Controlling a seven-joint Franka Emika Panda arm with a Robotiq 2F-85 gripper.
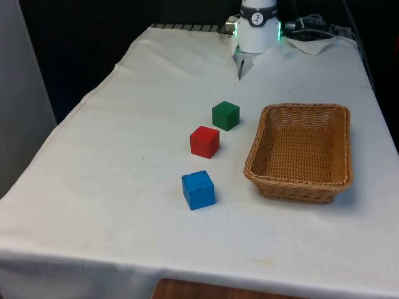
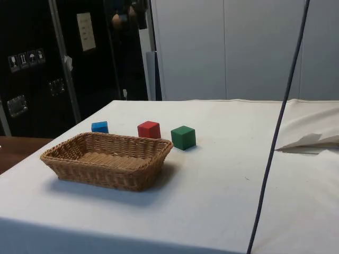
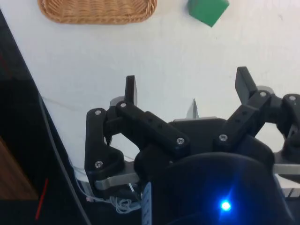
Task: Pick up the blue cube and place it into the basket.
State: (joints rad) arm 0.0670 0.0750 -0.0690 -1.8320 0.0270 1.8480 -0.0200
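Observation:
The blue cube sits on the white cloth, the nearest of the three cubes to the table's front edge. The woven basket stands to the front view's right of it, with nothing inside. My gripper hangs open over bare cloth near the robot's end of the table. It holds nothing and is well away from the blue cube. Both black fingers stand wide apart.
A red cube and a green cube lie in a diagonal row behind the blue one. A dark cable hangs across the side view. The cloth is folded and rumpled near the robot's base.

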